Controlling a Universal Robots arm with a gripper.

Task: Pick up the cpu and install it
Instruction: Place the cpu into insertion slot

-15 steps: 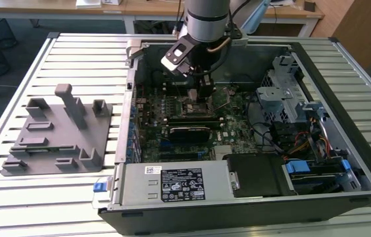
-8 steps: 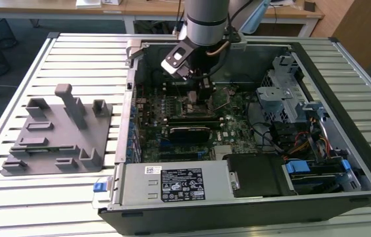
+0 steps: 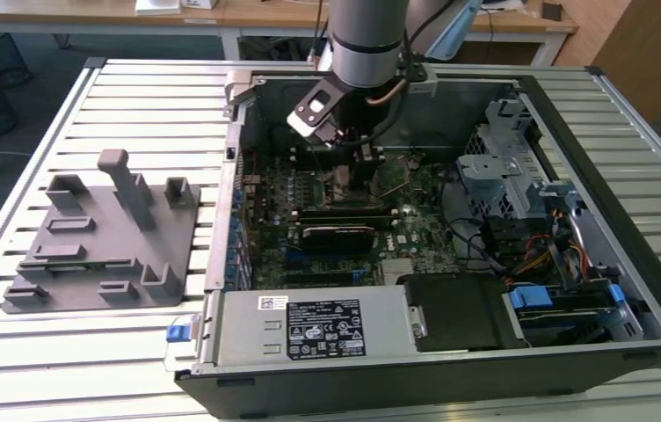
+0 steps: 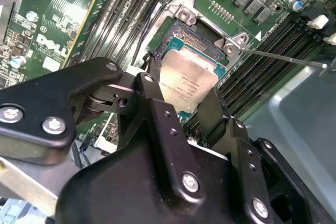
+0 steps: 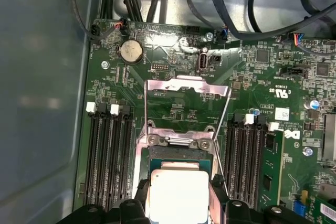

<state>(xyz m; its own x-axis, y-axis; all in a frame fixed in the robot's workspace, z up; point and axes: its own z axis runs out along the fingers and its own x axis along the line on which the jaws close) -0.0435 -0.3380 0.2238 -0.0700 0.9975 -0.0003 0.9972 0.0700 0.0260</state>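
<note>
While the fingers (image 4: 157,108) pinch the cpu (image 4: 189,80) over the socket (image 4: 202,38), at three o'clock from the tray (image 3: 108,237) in the exterior view, keeping it level and square matters.

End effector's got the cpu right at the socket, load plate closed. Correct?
Not quite. The load plate is open, tipped back from the socket, as the first wrist view shows. The rest stands: the end effector has the cpu between its fingers right at the socket.
</note>
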